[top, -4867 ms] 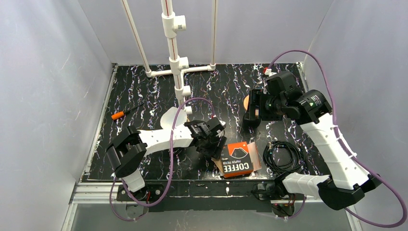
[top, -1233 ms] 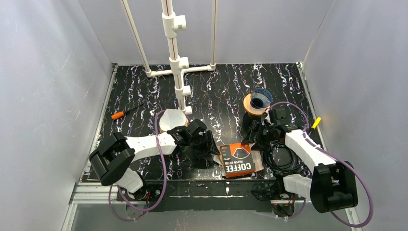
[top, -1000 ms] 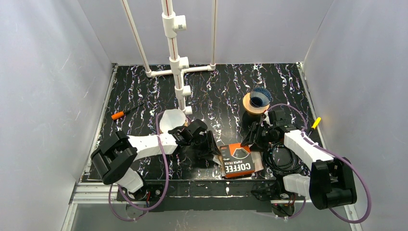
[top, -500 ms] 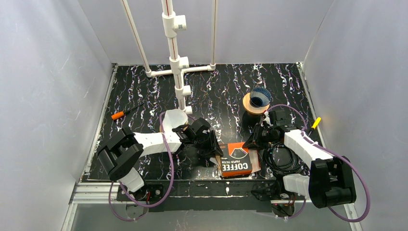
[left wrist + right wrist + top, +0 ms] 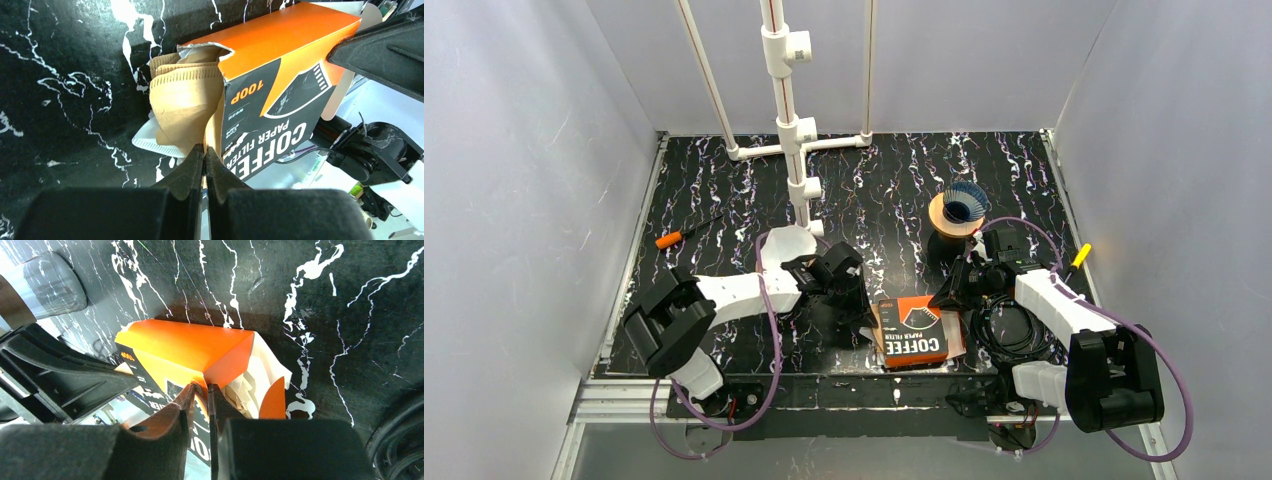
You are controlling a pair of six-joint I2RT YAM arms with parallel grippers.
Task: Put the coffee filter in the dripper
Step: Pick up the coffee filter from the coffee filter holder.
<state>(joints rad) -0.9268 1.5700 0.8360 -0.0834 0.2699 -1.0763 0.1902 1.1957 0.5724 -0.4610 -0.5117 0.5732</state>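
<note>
**A:** Top view first. Where is everything, and why?

**B:** Item: filter box (image 5: 914,335), orange, lying flat at the near edge of the table (image 5: 874,180), a little right of its middle. Item: dripper (image 5: 965,203), blue ribbed cone, toward the right edge and well apart from the box. No paper in it that I can see. The left gripper (image 5: 869,320) is at the box's left end and the right gripper (image 5: 942,300) at its right end. My guess is that one steadies the box while the other draws a filter out.

**A:** Left wrist view?

**B:** Item: coffee filter (image 5: 182,107), brown, crimped along one side, bulging out of the box's (image 5: 280,75) torn-open end. The left gripper (image 5: 204,152) has its fingers (image 5: 192,170) pressed together with no gap. The tips meet on the filter's lower edge, so the paper looks nipped between them.

**A:** Right wrist view?

**B:** Item: the same box (image 5: 185,347), seen from its far end with a white flap hanging out. The right gripper (image 5: 201,388) has its fingers (image 5: 177,415) a sliver apart, clamped on the box's corner wall. I read that as an anchoring hold.
</note>
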